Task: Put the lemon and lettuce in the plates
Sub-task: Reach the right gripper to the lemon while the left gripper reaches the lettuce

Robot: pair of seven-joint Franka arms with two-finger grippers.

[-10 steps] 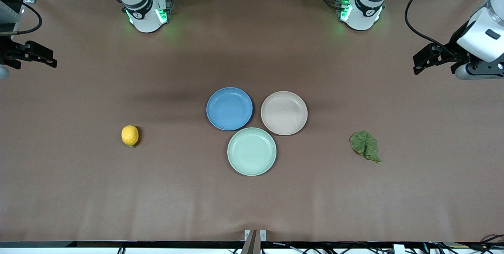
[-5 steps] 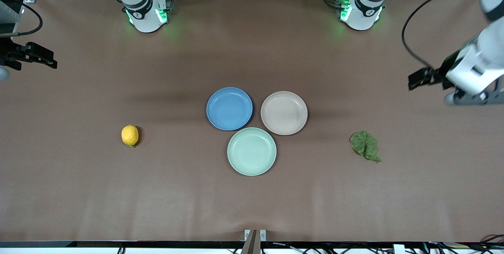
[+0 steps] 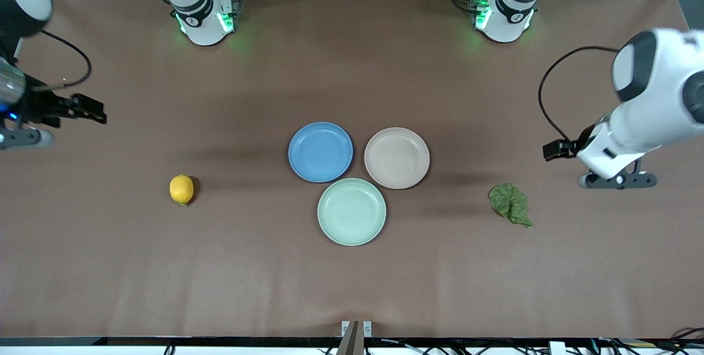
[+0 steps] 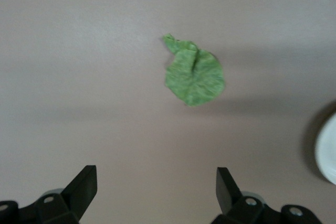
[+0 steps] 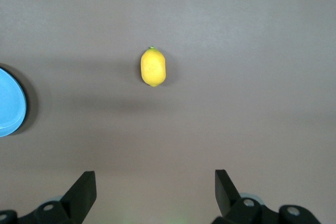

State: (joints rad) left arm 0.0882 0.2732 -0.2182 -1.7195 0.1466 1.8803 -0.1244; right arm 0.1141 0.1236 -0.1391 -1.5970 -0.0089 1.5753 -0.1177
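Left gripper (image 4: 156,182), fingers wide apart and empty, above table near lettuce (image 3: 510,203); right gripper (image 5: 155,184) likewise near lemon (image 3: 181,189).

The small oval lemon (image 3: 181,189) is yellow-orange; the crinkled lettuce leaf (image 3: 510,203) dark green; the round plates blue (image 3: 320,151), beige-pink (image 3: 396,157), mint-green (image 3: 351,211); the table covering (image 3: 352,278) brown.

Even overhead light, soft shadows — motion blur at the arms

The table (image 3: 352,289) is lit evenly and without glare; faint broad shadow bands cross it beside the blue plate (image 3: 320,151) and the lettuce (image 3: 510,203). Green lamps glow at both arm bases. The left arm's white casing is smeared by motion, and the left wrist view is soft (the leaf's veins blur) — the lemon (image 5: 153,67) shows sharper.
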